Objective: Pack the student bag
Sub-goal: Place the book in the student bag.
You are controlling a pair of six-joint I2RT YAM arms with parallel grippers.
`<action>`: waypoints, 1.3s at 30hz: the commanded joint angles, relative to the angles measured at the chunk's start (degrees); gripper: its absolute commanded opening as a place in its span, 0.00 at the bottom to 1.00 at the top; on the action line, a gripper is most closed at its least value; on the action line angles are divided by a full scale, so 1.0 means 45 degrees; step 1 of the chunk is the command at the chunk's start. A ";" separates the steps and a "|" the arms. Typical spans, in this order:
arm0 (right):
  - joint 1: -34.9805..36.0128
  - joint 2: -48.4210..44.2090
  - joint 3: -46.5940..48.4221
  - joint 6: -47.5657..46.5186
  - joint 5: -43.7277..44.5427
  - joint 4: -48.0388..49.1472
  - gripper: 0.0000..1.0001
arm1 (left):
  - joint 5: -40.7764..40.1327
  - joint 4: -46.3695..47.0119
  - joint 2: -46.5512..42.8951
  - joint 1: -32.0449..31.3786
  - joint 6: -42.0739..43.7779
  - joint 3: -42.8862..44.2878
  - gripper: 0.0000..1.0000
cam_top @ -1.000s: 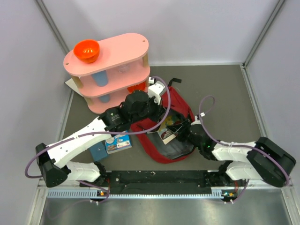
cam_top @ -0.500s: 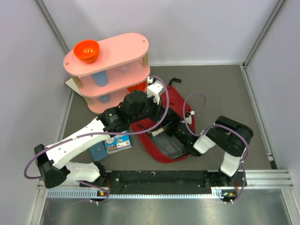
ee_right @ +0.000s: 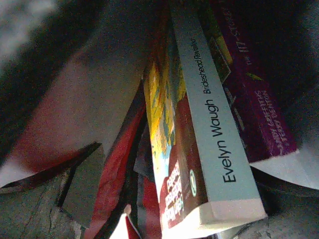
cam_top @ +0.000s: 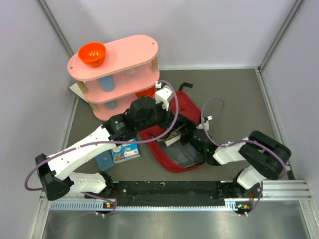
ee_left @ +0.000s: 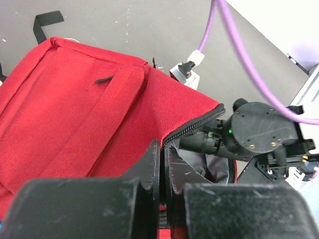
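Red rim of student bag (ee_left: 75, 99) clamped in left pincer (ee_left: 163, 152); right pincer (ee_left: 202, 143): open.

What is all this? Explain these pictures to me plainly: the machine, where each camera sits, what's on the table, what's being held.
Two robot arms work at a table. One picture looks down from above; the other two come from a camera on each wrist. The left gripper is shut, pinching the zip edge of the red student bag. The right gripper reaches inside it, where books lie; it is open. A pink shelf with an orange bowl stands behind.
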 commanded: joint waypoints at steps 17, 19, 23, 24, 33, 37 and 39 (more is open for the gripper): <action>0.0060 -0.1864 -0.1711 0.0414 -0.1279 -0.0964 0.57 | 0.0055 0.0754 -0.0335 -0.0100 0.0005 0.0042 0.00; 0.0079 -0.2078 -0.1632 0.0316 -0.1611 -0.1356 0.61 | -0.0023 0.0754 -0.0413 -0.0100 -0.0014 -0.0036 0.00; 0.0294 -0.2800 -0.2139 0.0218 -0.1632 -0.2060 0.67 | -0.0237 0.0754 -0.0530 -0.0100 -0.0034 -0.0192 0.00; 0.0353 -0.2937 -0.2237 0.0218 -0.1593 -0.2332 0.67 | -0.0316 0.0754 -0.0569 -0.0100 -0.0034 -0.0212 0.00; 0.0412 -0.3368 -0.2609 0.0355 -0.1650 -0.2041 0.05 | -0.0082 0.0754 -0.0296 -0.0120 0.0025 -0.0115 0.00; 0.0412 -0.3348 -0.1617 0.0160 -0.1242 -0.1887 0.00 | 0.0093 0.0754 -0.0296 -0.0217 0.0044 -0.0076 0.00; 0.0392 -0.3193 -0.1166 0.0159 -0.0330 -0.1690 0.00 | 0.0152 0.0735 -0.0354 -0.0276 0.0025 -0.0095 0.00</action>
